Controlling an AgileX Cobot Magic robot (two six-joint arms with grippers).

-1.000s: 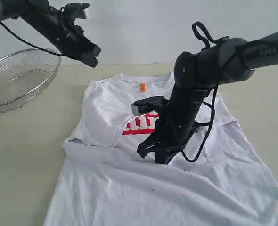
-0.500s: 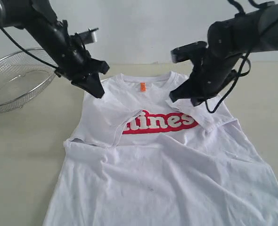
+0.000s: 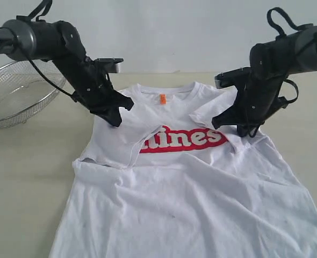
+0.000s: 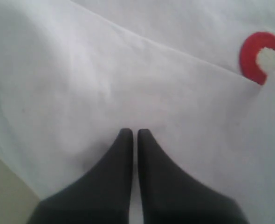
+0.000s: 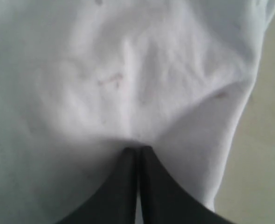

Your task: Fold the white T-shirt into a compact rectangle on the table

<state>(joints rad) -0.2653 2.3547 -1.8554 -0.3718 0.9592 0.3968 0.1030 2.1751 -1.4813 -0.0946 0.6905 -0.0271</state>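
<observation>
The white T-shirt (image 3: pixel 174 193) lies face up on the table (image 3: pixel 29 161), with both sleeves folded inward over the chest. Red lettering (image 3: pixel 186 138) and the orange neck tag (image 3: pixel 162 99) show. My left gripper (image 3: pixel 115 117) is shut, its tips down on the shirt's left shoulder; in the left wrist view the left gripper (image 4: pixel 134 132) rests on white cloth (image 4: pixel 128 70) near a red letter (image 4: pixel 258 56). My right gripper (image 3: pixel 244 130) is shut at the right shoulder; the right wrist view has the right gripper (image 5: pixel 137 149) touching wrinkled cloth (image 5: pixel 128 70).
A silver wire-mesh basket (image 3: pixel 19 91) stands at the far left on the table. Bare tabletop shows left of the shirt and beside the shirt's edge in the right wrist view (image 5: pixel 263 154). A white wall runs behind.
My right gripper left the shirt's middle, rose to the right, then came down at the right shoulder. The left gripper dropped from above the basket side onto the left shoulder. The lettering is uncovered.
</observation>
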